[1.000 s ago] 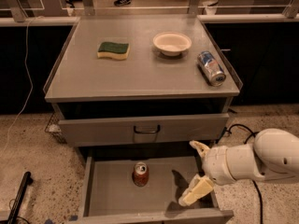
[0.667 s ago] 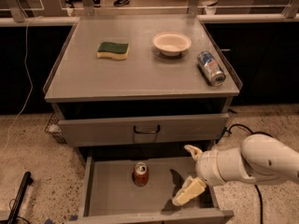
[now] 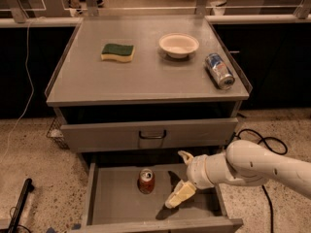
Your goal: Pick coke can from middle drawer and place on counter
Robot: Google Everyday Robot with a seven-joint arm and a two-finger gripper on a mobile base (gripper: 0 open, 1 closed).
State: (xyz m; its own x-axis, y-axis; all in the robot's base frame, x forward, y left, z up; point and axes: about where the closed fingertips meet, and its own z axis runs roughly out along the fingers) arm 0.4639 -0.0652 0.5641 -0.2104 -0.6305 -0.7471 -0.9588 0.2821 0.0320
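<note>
Coke can (image 3: 146,180), a small red soda can with a silver top, stands on the floor of the middle drawer (image 3: 116,205). That drawer is wide, shallow, gray and metal, and it is open at the bottom of my camera view. The can is toward the back of the drawer, a little left of centre.

Directly above it I see a closed gray drawer front with a dark bar handle (image 3: 152,134). Above that is the counter (image 3: 146,81), the flat gray metal top of the cabinet. On the counter are a yellow sponge with a green scouring face (image 3: 117,52) at the left, a shallow cream bowl (image 3: 179,44) toward the back, and a blue-and-silver can (image 3: 219,70) lying on its side near the right rim. A black cable (image 3: 262,141) loops on the speckled floor at the right.

The coke can is upright, with its long axis vertical and its silver top facing up toward the camera.

My white arm (image 3: 262,166) reaches in from the right. The gripper (image 3: 176,178) at its end hangs over the right half of the drawer, near the can's right side but apart from it, with only bare drawer floor between them. Its two cream fingers (image 3: 179,196) are spread wide, one toward the drawer's back and one toward its front, and they hold nothing.
</note>
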